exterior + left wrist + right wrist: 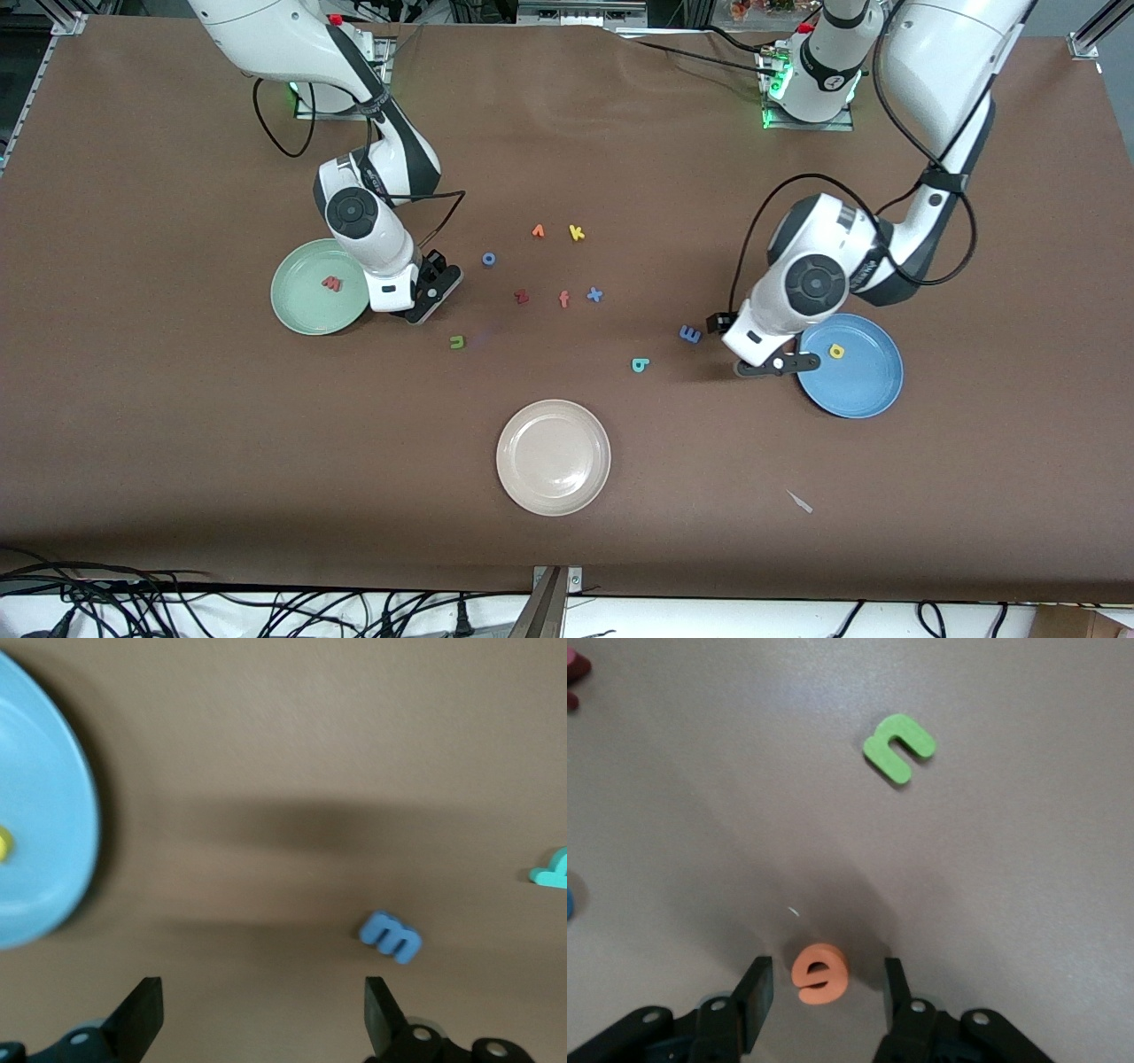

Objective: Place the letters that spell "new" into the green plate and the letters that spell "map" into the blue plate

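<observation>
Reading the table as a clock with twelve at the robots' bases, the round pale mint-green plate (301, 323) sits at nine, the salmon-red foam w (331, 283) lying in it. At its three o'clock edge the right gripper (824, 997) is down at the table, its claw half spread astride the orange foam e (819, 973) without touching it; the green foam n (457, 342) lies near, at five. The round blue plate (859, 390) at four holds the yellow foam a (836, 352). The left gripper (780, 363) hangs at its rim, claw spread wide and empty, with the blue foam m (690, 334) and teal foam p (640, 364) toward nine.
</observation>
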Available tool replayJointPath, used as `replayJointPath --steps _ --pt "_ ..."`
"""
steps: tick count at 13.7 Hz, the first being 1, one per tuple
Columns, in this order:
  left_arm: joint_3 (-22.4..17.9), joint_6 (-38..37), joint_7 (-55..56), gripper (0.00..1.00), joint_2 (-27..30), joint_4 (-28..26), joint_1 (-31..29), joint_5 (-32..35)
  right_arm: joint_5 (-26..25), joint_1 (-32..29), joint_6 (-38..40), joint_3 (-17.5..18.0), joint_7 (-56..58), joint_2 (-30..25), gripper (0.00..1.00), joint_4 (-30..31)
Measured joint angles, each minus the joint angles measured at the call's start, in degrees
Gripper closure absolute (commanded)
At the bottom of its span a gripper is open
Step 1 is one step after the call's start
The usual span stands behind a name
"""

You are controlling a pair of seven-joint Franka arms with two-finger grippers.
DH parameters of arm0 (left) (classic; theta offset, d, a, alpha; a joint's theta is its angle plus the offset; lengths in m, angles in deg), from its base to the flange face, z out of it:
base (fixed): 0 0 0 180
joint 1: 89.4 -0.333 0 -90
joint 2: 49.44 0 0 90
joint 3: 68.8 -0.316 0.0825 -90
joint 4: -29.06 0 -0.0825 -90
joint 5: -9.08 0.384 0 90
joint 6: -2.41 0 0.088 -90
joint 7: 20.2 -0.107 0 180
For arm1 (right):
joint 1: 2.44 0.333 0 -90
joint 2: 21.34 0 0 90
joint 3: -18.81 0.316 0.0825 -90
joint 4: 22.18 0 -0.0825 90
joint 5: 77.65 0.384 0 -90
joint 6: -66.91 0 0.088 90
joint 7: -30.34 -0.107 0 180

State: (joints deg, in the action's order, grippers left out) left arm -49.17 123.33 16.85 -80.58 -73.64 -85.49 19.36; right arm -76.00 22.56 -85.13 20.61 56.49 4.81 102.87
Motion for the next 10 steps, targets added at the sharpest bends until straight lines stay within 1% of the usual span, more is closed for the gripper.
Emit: replayJointPath --steps 1,2,3,5,6,10 --pt "-0.01 0.04 3.25 0.00 -0.54 -0.01 0.74 0.00 0.00 0.07 0.01 0.00 0.00 0.08 0.47 0.00" --pt "0.00 0.41 6.50 0.00 -1.21 -0.01 1.27 0.00 0.00 0.07 0.01 0.00 0.00 0.22 0.55 0.00" --pt "0.00 1.44 9.95 0.00 -2.01 0.00 1.73 -0.01 0.00 0.08 0.00 -0.01 0.00 0.33 0.70 -0.01" --pt "0.00 4.23 17.26 0.00 -3.69 0.09 2.41 -0.03 -0.02 0.07 -0.02 -0.10 0.01 0.30 0.95 -0.29" --pt "0.00 5.08 20.29 0.00 -4.44 0.41 2.55 -0.36 -0.06 0.08 0.05 -0.10 0.03 0.28 1.00 -0.35" --pt "-0.09 8.37 26.88 0.00 -5.48 1.65 2.55 -5.32 -0.15 0.09 1.52 -0.22 0.53 -0.35 1.00 -0.82"
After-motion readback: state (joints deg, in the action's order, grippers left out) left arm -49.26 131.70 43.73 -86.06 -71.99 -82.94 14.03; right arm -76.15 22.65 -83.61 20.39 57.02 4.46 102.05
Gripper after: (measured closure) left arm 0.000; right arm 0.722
